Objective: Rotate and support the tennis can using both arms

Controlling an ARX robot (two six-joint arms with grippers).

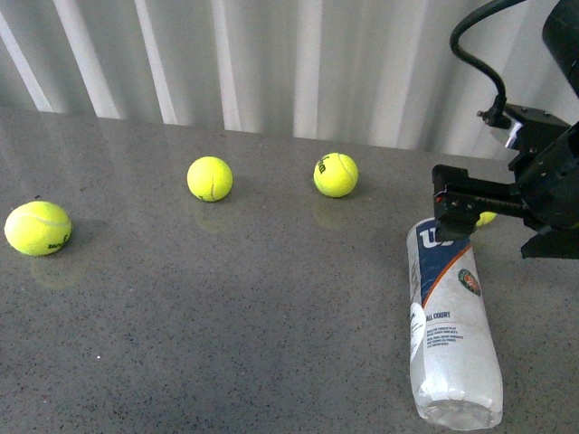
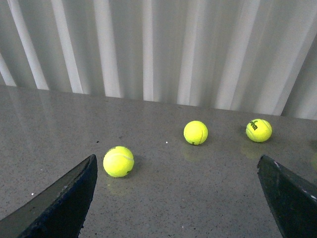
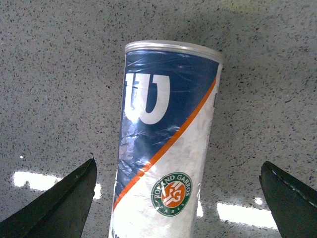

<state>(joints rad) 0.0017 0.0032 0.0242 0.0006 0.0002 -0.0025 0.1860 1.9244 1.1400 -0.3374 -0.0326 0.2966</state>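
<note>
The tennis can (image 1: 452, 334) lies on its side at the right of the grey table, its navy "W" end pointing away from me. My right gripper (image 1: 452, 212) hangs open just above that far end, not touching it. In the right wrist view the can (image 3: 166, 148) runs between the two spread fingers, and the right gripper (image 3: 177, 166) has wide gaps on both sides. My left gripper (image 2: 176, 158) is open over bare table with nothing between its fingers. The left arm does not show in the front view.
Three yellow tennis balls sit on the table: one at the left (image 1: 37, 228), one in the middle (image 1: 210, 179), one further right (image 1: 336, 174). Another ball (image 1: 487, 218) peeks from behind the right gripper. A white corrugated wall (image 1: 271, 63) closes off the back.
</note>
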